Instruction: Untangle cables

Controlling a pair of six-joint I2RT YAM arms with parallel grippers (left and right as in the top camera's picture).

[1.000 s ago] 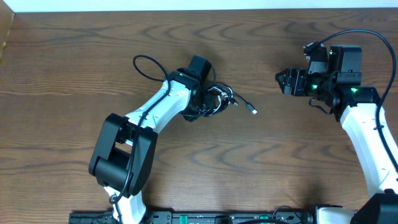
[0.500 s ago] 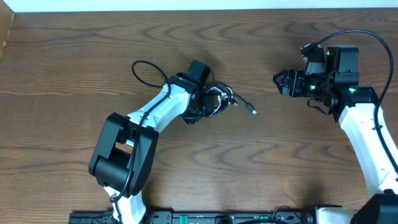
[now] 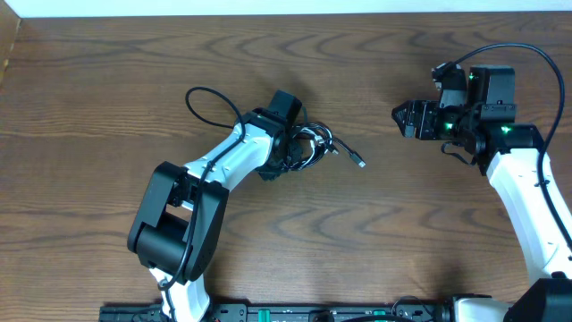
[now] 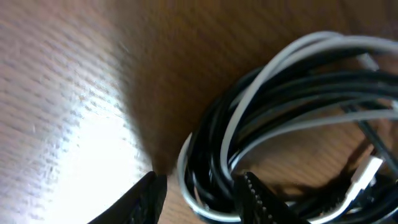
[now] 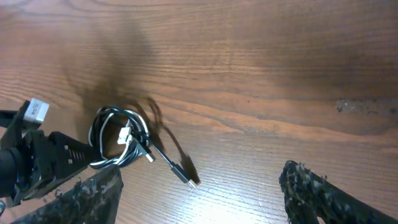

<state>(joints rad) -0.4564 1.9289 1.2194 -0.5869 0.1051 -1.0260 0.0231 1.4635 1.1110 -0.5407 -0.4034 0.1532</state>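
The black and white cables (image 3: 315, 143) lie in one tangled coil at the table's middle. A black strand with a plug end (image 3: 359, 163) sticks out to the right. My left gripper (image 3: 293, 154) is down on the coil's left side. In the left wrist view its jaws (image 4: 200, 198) hold loops of the black cable (image 4: 298, 106) and white cable (image 4: 273, 62) between them. My right gripper (image 3: 400, 119) is open and empty, well to the right of the coil. The right wrist view shows the coil (image 5: 118, 140) and plug (image 5: 186, 177) beyond its fingers (image 5: 205, 199).
The left arm's own thick black wire (image 3: 204, 97) loops over the table to the left of the coil. The wooden table (image 3: 375, 241) reaches a pale wall edge at the back.
My left gripper and the coil have shifted slightly to the left, and the plug end followed. My right gripper has stayed in place.
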